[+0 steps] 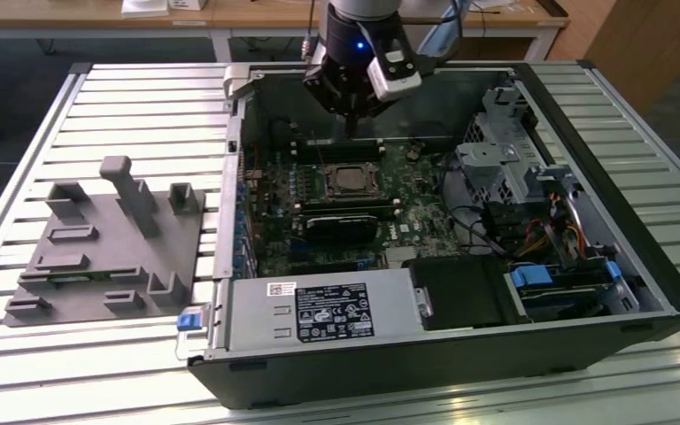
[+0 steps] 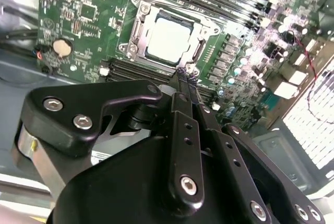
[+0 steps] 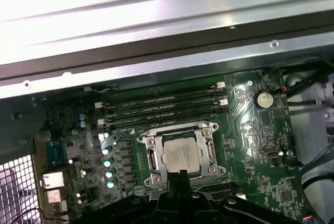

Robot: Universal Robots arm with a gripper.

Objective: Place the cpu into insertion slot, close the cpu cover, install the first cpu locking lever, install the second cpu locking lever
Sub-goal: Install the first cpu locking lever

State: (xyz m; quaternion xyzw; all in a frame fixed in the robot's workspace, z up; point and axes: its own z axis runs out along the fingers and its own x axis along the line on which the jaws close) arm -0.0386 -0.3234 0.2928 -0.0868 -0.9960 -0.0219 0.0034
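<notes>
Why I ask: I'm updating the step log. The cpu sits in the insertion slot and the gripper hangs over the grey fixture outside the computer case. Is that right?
One part is wrong. The cpu does sit in the insertion slot, but the gripper is not over the grey fixture: the exterior view shows it inside the computer case, over the motherboard close to the slot.

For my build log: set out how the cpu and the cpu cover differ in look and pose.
The cpu is a solid square plate; the cpu cover is a frame with a square window. The cpu cover is larger and rings the cpu, which shows through that window. The cpu face is plain and smooth; the cpu cover is bolted at its corners. Both are silvery metal.
</notes>
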